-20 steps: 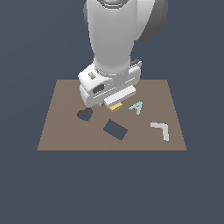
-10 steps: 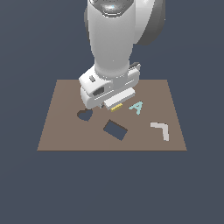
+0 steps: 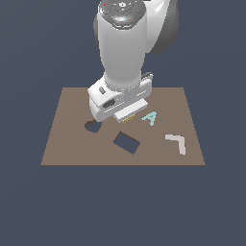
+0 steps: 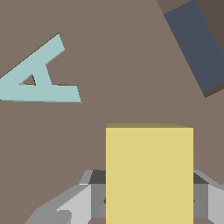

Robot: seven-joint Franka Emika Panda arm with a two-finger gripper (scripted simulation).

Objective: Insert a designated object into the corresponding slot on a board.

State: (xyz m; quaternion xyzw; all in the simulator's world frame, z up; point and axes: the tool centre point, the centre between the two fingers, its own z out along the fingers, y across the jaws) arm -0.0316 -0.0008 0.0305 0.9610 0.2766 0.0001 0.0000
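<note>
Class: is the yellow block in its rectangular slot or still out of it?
Out: the yellow block sits between the tool's fingers, while the slot lies empty.

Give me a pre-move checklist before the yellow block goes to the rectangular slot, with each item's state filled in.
1. Yellow block sits between the gripper fingers: ok.
2. Grip firm: cannot tell.
3. Slot empty: ok.
4. Block over the slot: not ok, slot lies apart from it.
5. Block turned to match the tilted slot: not ok in the wrist view.
6. Letter A clear of the slot: ok.
</note>
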